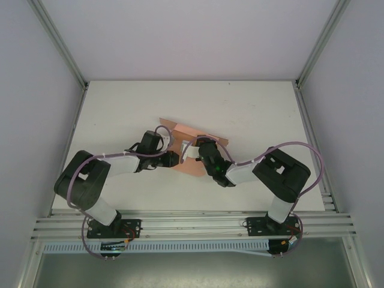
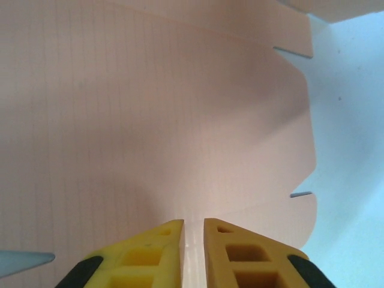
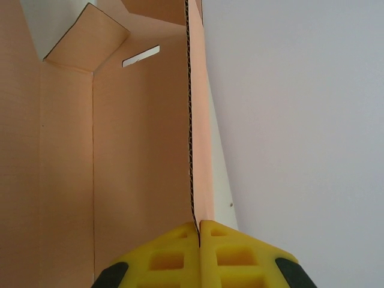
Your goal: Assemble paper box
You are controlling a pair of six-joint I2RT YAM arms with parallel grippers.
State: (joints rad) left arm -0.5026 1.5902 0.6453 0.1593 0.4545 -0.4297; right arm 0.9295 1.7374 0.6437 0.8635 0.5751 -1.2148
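Observation:
The paper box [image 1: 183, 131] is salmon-pink card, partly folded, lying mid-table between both arms. My left gripper [image 1: 174, 159] is at its lower left edge. In the left wrist view the card [image 2: 180, 120] spreads wide with slots at its edge, and the left gripper [image 2: 193, 223] has its yellow fingers nearly together, a pale strip of card in the narrow gap. My right gripper [image 1: 199, 150] comes in from the right. In the right wrist view it [image 3: 199, 225] is shut on the edge of an upright box wall [image 3: 144, 150], whose corrugated edge runs up from the fingertips.
The white table [image 1: 120, 114] stretches bare to the left, right and far side of the box. Aluminium frame posts [image 1: 66, 54] rise at both back corners, and a slotted rail [image 1: 192, 225] runs along the near edge by the arm bases.

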